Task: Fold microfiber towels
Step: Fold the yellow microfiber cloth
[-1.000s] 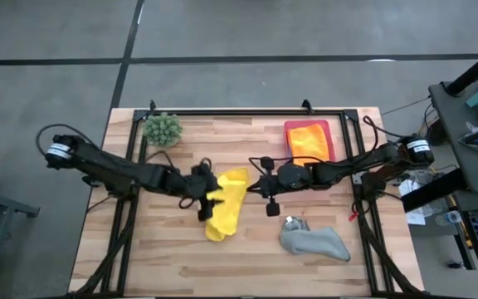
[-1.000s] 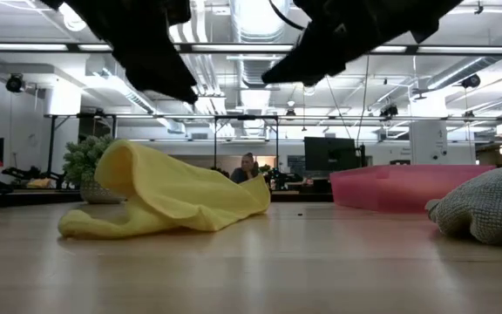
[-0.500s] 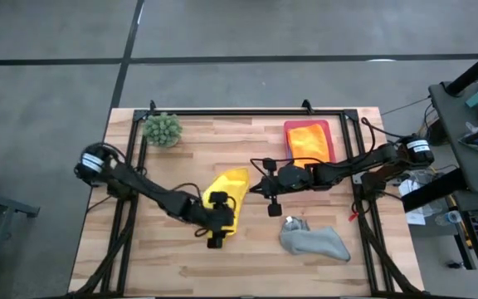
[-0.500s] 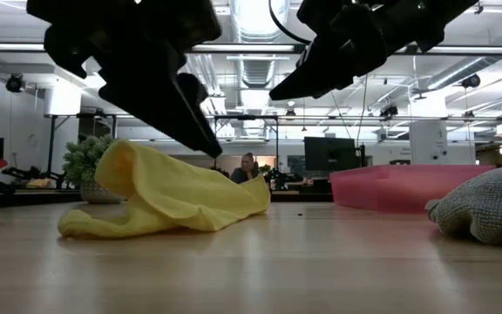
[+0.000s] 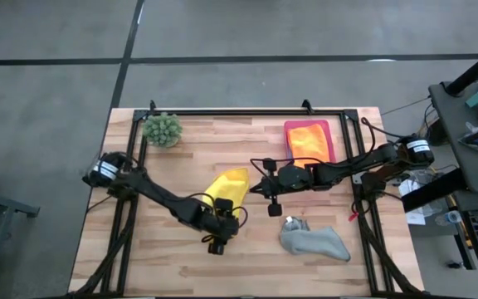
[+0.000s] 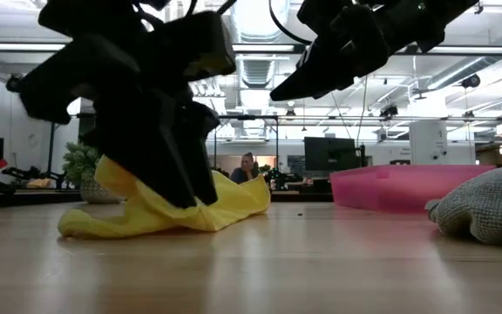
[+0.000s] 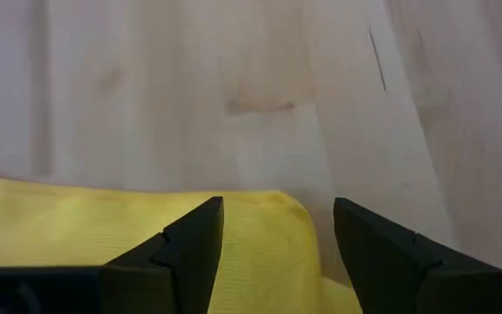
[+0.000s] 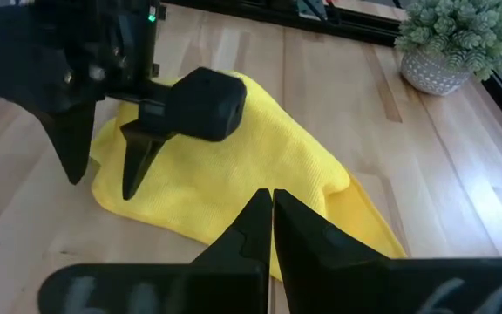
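Yellow microfiber towel (image 5: 228,186) lies rumpled near the middle of the wooden table (image 5: 181,266) in the high view, with the left gripper (image 5: 222,223) hanging over its near end. The right gripper (image 5: 254,185) is just beside the towel's far right edge. An orange towel (image 5: 306,139) rests in the pink tray (image 5: 329,129) at the far right, a grey towel (image 5: 314,242) lies crumpled near the front right, and a spiky green plant (image 5: 163,129) stands at the far left.

At table height, the left gripper (image 6: 181,179) reaches down in front of the yellow towel (image 6: 234,202), its fingers spread, while the right gripper (image 6: 290,87) hangs well above the table. The pink tray (image 6: 390,187) and the grey towel (image 6: 486,208) sit off to the right, the plant (image 6: 85,166) behind on the left.

From the left wrist, the two fingers (image 7: 190,244) stand apart with the yellow towel's (image 7: 103,235) edge under and between them, bare wood beyond.

From the right wrist, the fingers (image 8: 251,222) are pressed together, empty, pointing at the yellow towel (image 8: 260,157); the left gripper (image 8: 103,166) poises over the towel's other end.
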